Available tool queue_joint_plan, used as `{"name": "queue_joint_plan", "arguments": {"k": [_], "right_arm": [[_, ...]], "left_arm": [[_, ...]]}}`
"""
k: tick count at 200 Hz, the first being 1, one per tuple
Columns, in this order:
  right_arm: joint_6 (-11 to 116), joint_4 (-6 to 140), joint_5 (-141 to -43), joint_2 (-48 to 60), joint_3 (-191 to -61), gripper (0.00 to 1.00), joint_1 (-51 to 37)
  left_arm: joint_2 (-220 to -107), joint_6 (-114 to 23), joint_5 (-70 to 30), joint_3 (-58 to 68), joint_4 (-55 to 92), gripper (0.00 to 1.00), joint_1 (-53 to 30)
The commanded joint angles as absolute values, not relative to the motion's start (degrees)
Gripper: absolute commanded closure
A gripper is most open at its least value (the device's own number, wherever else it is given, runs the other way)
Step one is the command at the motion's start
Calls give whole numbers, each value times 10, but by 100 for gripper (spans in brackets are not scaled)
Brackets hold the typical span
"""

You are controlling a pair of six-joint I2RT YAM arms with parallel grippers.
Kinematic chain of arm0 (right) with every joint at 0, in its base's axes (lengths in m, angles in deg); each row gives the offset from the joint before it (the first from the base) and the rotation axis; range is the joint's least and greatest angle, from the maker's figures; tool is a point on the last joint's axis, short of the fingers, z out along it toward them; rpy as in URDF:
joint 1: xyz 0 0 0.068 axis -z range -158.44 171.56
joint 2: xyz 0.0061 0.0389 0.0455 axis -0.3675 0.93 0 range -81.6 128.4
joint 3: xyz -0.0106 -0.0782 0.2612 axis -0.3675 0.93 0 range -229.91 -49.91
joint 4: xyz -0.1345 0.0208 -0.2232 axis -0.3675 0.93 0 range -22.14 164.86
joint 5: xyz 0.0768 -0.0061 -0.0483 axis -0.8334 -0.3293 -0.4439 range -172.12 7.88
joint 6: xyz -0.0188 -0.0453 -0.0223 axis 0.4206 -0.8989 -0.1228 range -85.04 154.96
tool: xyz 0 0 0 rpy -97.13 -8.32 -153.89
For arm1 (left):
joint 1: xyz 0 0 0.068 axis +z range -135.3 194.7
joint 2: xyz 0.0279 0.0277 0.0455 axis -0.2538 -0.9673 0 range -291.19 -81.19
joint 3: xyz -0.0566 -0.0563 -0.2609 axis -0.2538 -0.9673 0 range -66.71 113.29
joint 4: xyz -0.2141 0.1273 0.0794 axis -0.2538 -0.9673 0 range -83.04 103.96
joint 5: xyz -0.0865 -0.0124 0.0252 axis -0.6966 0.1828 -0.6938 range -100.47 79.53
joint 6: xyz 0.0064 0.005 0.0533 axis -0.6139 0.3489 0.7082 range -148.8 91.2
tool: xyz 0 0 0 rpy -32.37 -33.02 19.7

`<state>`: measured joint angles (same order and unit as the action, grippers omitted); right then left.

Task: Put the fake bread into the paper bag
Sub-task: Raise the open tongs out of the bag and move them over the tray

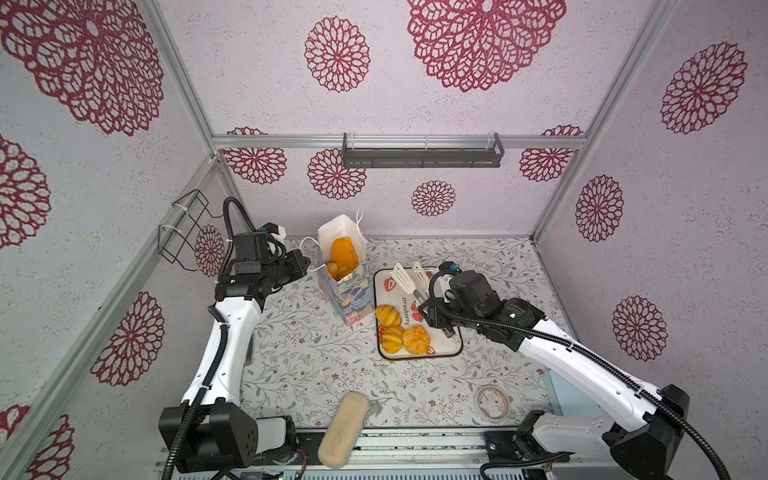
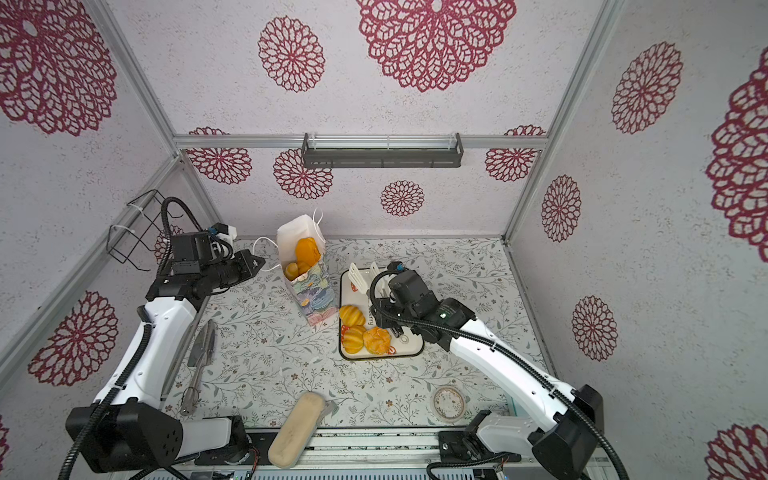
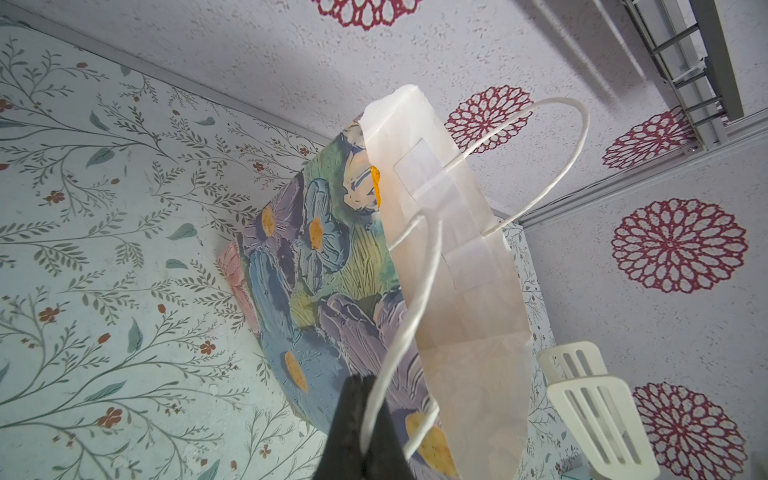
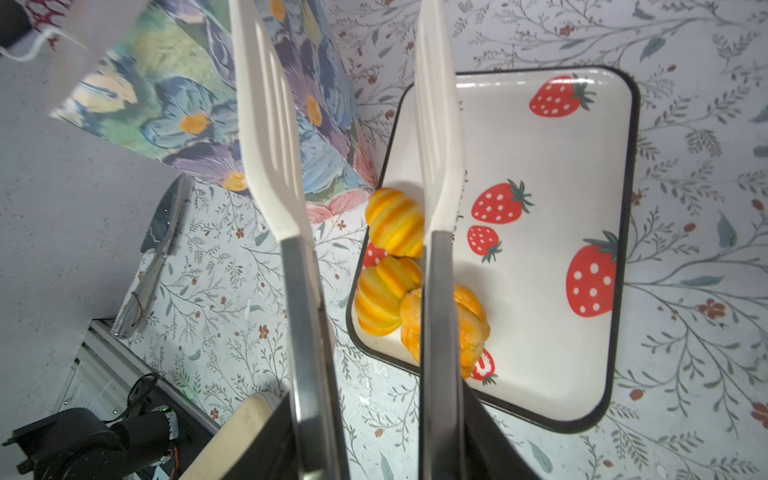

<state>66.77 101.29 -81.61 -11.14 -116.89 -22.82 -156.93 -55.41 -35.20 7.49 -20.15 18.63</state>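
Nearest, at the front edge, lies a pale beige block [image 1: 344,430]. At the left, the left hand [image 3: 360,399] is pinched shut on one cord handle [image 3: 435,257] of the paper bag [image 1: 351,291], which stands open on the bench [image 1: 299,365] with fake bread [image 1: 344,253] inside. Just right of it, three buns [image 1: 392,337] sit on the strawberry tray [image 4: 544,158]. Over the tray the right hand [image 4: 378,424] grips white tongs [image 4: 270,124], their blades apart and empty.

Glossy fake bread [image 1: 388,315], matt paper bag [image 1: 351,291]
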Motion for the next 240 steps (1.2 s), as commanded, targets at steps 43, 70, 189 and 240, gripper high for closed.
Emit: {"name": "queue_joint_plan", "arguments": {"k": [43, 70, 189, 240], "right_arm": [[699, 1052, -816, -161, -1114, 49, -226], [710, 1067, -822, -175, -1082, 47, -226], [723, 1092, -846, -198, -1011, 40, -230], [723, 1085, -851, -190, -1001, 36, -238]], "left_arm": [[-1558, -558, -351, 70, -190, 100, 188], [-1559, -557, -350, 70, -190, 100, 187], [-1563, -557, -348, 70, -191, 100, 186], [-1565, -557, -348, 70, -192, 100, 186]]}}
